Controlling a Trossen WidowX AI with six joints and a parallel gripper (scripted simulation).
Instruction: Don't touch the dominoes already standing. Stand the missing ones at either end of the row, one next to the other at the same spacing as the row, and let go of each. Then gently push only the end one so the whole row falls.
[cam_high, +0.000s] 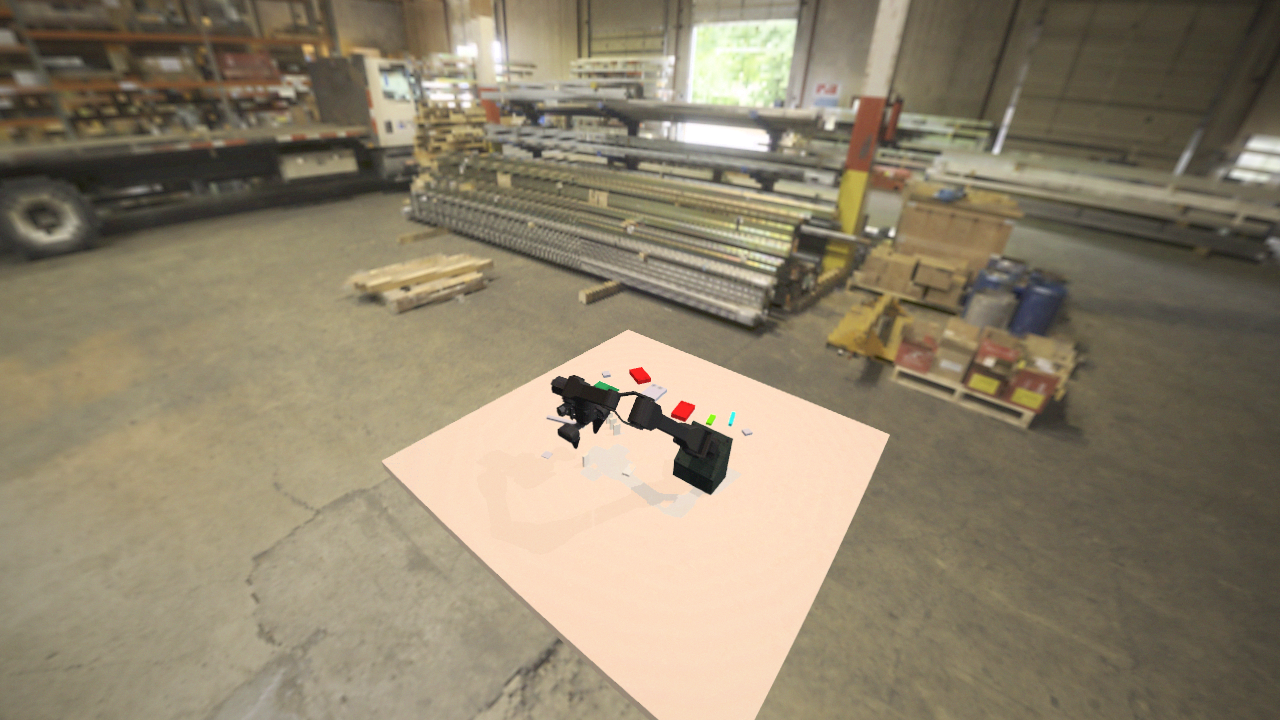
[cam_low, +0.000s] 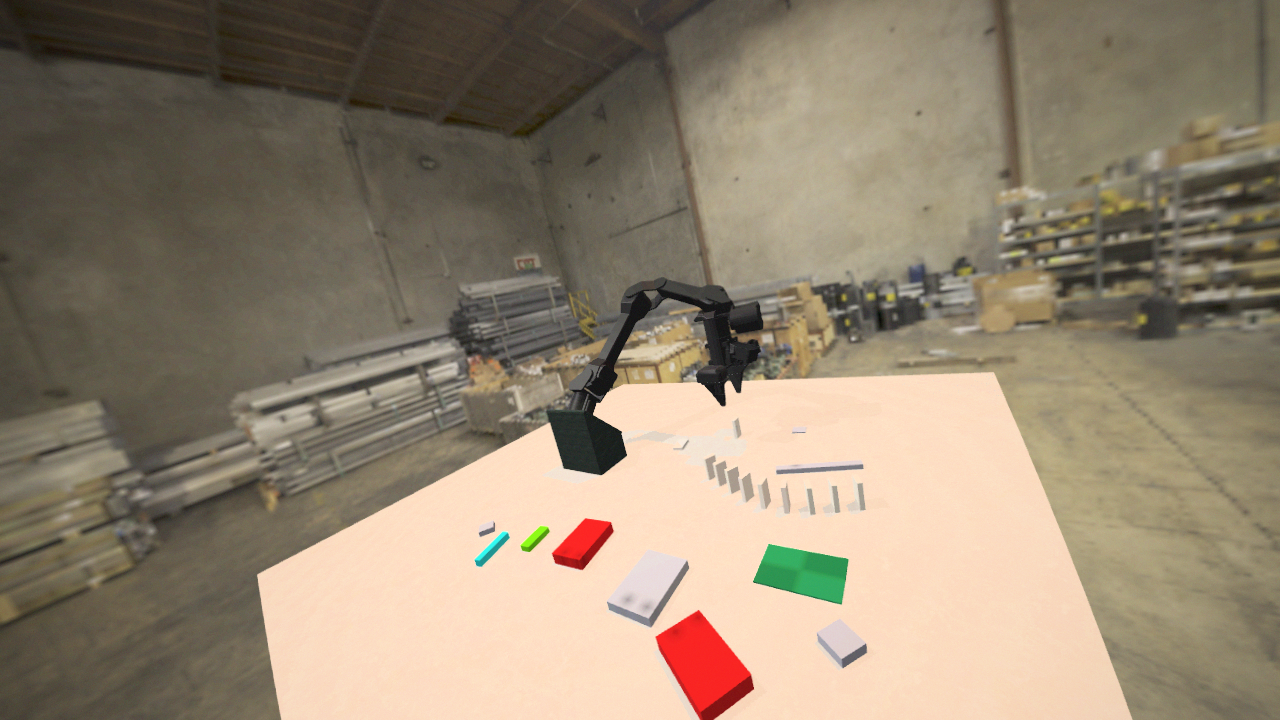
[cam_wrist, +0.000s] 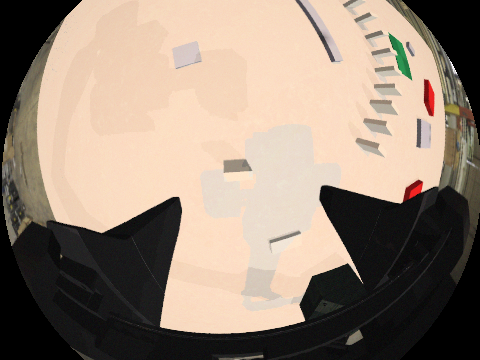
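A curved row of several grey dominoes (cam_low: 747, 486) (cam_wrist: 379, 92) stands on the pink table (cam_low: 939, 555) (cam_high: 626, 582). One more grey domino (cam_low: 736, 427) (cam_wrist: 235, 168) stands alone beyond the row's end nearest the arm, apart from it. My gripper (cam_low: 723, 386) (cam_wrist: 248, 196) (cam_high: 569, 435) hangs above this lone domino, open and empty, fingers pointing down. Another grey domino (cam_low: 682, 443) (cam_wrist: 286, 242) lies flat close by, toward the arm's base (cam_low: 583, 440).
A long grey bar (cam_low: 819, 467) (cam_wrist: 314, 22) lies beside the row; a small grey piece (cam_low: 798, 430) (cam_wrist: 186, 55) lies beyond it. Red (cam_low: 582, 542) (cam_low: 703, 663), green (cam_low: 801, 573), white (cam_low: 648, 586), cyan (cam_low: 491, 548) and lime (cam_low: 534, 538) blocks lie on the row's far side.
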